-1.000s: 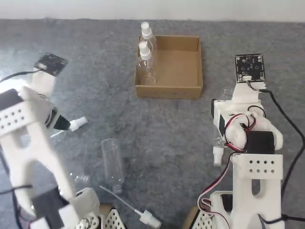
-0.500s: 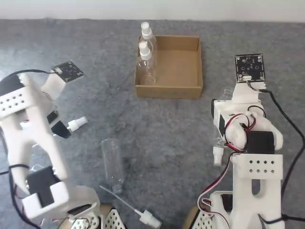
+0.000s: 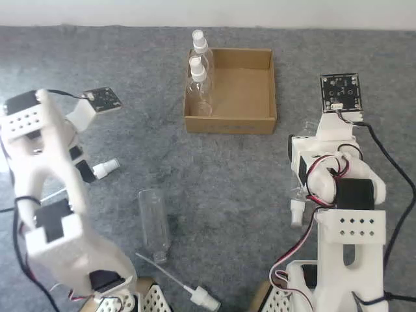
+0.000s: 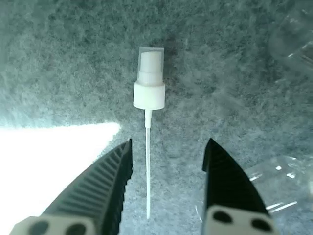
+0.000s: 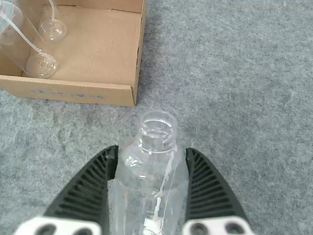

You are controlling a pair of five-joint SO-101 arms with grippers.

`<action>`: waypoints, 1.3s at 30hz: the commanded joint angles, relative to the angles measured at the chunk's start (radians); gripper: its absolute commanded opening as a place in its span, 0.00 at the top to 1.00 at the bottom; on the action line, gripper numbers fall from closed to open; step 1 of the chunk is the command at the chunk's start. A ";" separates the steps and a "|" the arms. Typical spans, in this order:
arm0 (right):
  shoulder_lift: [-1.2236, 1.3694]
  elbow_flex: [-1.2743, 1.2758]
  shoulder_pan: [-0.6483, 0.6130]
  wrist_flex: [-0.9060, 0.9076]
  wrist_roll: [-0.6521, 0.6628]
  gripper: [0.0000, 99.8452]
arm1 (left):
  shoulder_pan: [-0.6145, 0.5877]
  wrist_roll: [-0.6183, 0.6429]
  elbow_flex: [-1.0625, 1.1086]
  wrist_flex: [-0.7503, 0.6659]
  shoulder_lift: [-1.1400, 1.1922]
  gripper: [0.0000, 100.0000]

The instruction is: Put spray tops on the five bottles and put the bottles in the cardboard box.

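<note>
Spray top (image 4: 149, 88), white with a clear cap over its nozzle and a thin dip tube, lay flat on the grey mat (image 4: 58, 58) just ahead of the left gripper (image 4: 169, 147). The tube ran back from the collar into the gap between the jaws. These stood wide apart and held nothing, and neither jaw touched the tube. Part of another clear bottle (image 4: 276, 178) lay on the mat just outside one jaw.

The right gripper (image 5: 151, 152) was clamped on an uncapped bottle (image 5: 149, 181), with one jaw pressed to each side of its body below the shoulder. This bottle was round and made of clear plastic, with a short ringed neck. Its open mouth pointed forward past the fingertips.

The cardboard box (image 5: 73, 90) sat ahead of that gripper, off toward the left arm's side, near the bottle's mouth but apart from it. The box was shallow, brown and open-topped. Inside it, two capped bottles (image 3: 198, 88) stood upright one behind the other along the side wall away from the right gripper. Each was clear and wore a white spray top.

Between the arms, nearer the left gripper and behind its tips, a lying bottle (image 3: 155, 224) rested on its side without a top. A second spray top (image 3: 203, 298) trailed a long tube and lay near the arms' bases, well behind both grippers.
</note>
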 commanded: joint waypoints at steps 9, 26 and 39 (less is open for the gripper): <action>-0.028 -0.015 0.007 -0.025 -0.005 0.99 | 0.054 -0.029 -0.162 0.008 0.216 0.79; -0.028 -0.015 0.007 -0.025 -0.005 0.99 | 0.098 -0.025 -0.220 0.008 0.298 0.83; -0.028 -0.015 0.007 -0.022 -0.005 0.99 | 0.101 0.028 -0.216 0.008 0.400 0.83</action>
